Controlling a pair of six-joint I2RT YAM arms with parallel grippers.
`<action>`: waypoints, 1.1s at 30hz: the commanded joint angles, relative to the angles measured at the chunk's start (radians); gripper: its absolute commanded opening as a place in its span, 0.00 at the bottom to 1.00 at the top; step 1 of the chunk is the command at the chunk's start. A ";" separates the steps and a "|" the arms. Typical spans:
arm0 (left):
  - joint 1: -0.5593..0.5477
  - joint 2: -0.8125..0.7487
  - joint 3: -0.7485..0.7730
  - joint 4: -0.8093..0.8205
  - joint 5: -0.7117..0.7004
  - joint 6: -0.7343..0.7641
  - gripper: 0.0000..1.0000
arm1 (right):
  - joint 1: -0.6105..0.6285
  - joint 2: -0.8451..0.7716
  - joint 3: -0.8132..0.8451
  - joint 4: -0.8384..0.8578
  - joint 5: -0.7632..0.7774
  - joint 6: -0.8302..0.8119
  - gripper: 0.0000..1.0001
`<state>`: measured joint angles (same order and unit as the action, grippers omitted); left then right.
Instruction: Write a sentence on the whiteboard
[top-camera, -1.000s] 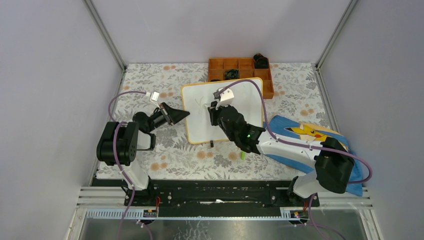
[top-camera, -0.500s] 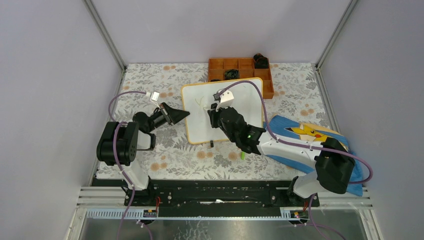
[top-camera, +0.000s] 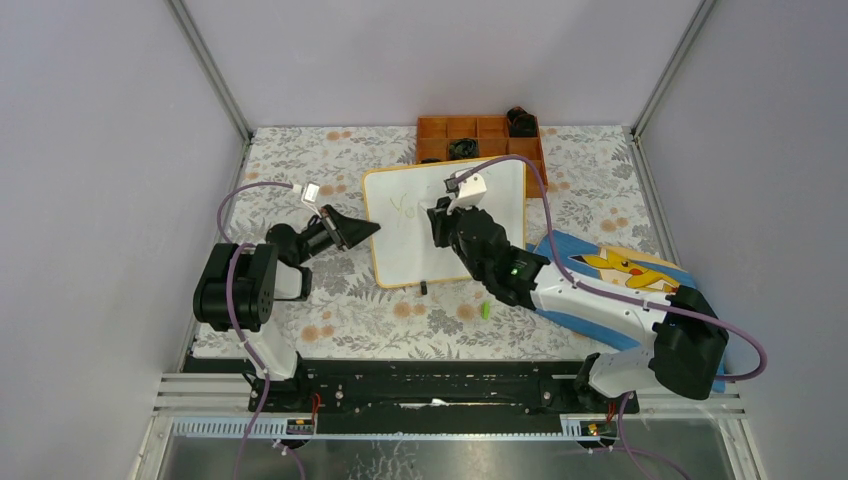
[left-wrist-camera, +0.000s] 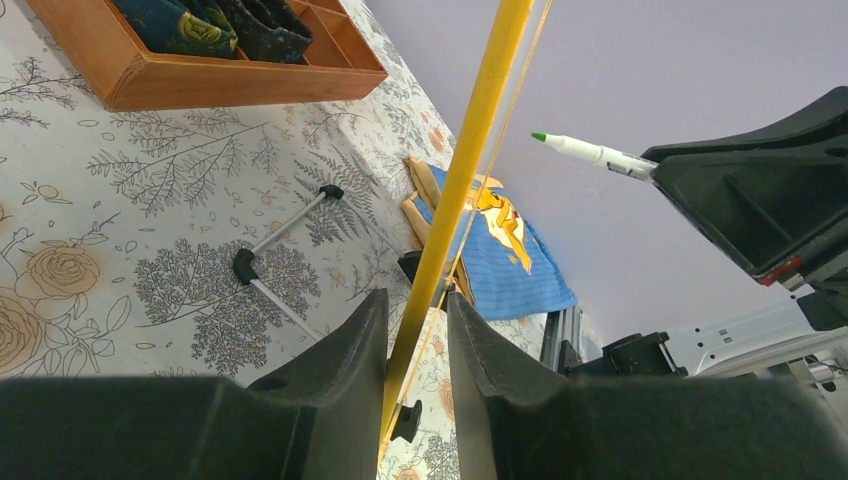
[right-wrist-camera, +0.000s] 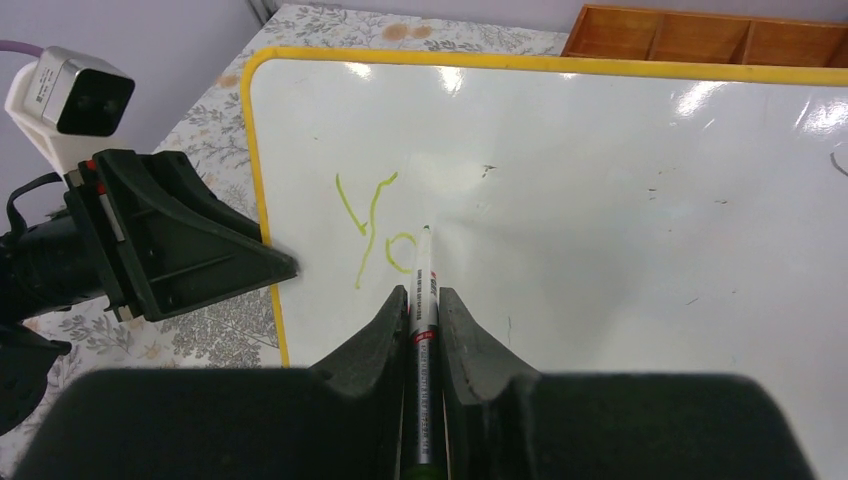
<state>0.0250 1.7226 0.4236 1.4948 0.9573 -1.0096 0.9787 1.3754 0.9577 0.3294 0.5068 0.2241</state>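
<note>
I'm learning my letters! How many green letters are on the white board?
2: a Y near the left edge of the whiteboard, and an o just beside it, at the marker tip, which may hide more.

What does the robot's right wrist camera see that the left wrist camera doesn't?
Only the right wrist view shows the green letters on the whiteboard's white face, by the marker tip. Only the left wrist view shows the blue cloth and a black-tipped metal leg, with the board edge-on between the left fingers. Both show the whiteboard's yellow frame, the marker and the orange tray.
</note>
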 joint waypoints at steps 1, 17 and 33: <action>-0.015 -0.025 0.003 0.012 0.008 0.029 0.34 | -0.017 0.004 0.035 0.043 0.016 -0.006 0.00; -0.016 -0.025 0.005 0.008 0.007 0.032 0.34 | -0.029 0.053 0.043 0.057 -0.004 0.007 0.00; -0.016 -0.024 0.004 0.002 0.008 0.034 0.34 | -0.032 0.016 -0.049 0.034 -0.014 0.058 0.00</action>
<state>0.0193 1.7226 0.4236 1.4792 0.9531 -0.9936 0.9596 1.4239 0.9363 0.3504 0.4911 0.2592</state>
